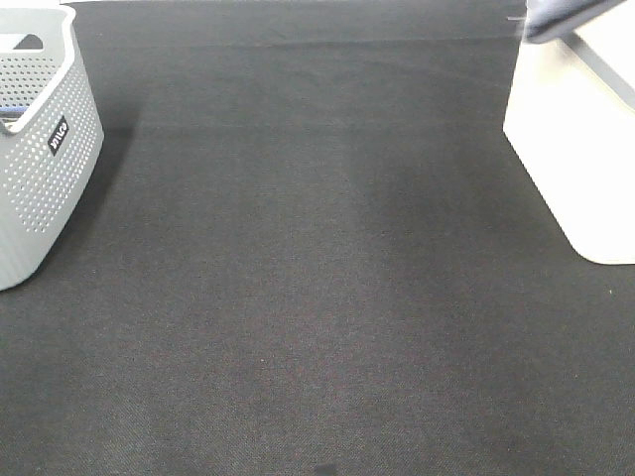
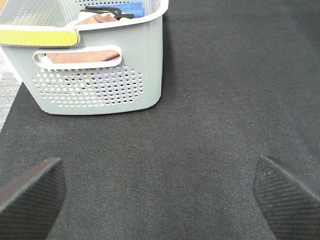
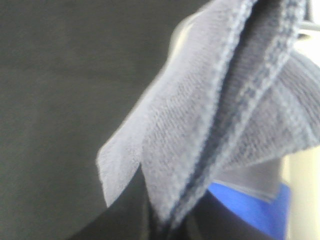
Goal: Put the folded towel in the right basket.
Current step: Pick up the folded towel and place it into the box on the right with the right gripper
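Grey-blue folded towel (image 3: 215, 110), one, gripped by unseen right fingers, one grey basket (image 1: 40, 159), one white basket (image 1: 575, 159), black table (image 1: 317, 297), two left fingers (image 2: 30, 195) spread empty.

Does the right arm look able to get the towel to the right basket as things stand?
Probably yes. The towel hangs in the air close by the right basket, and nothing shows between them. A blue item shows just below the towel.
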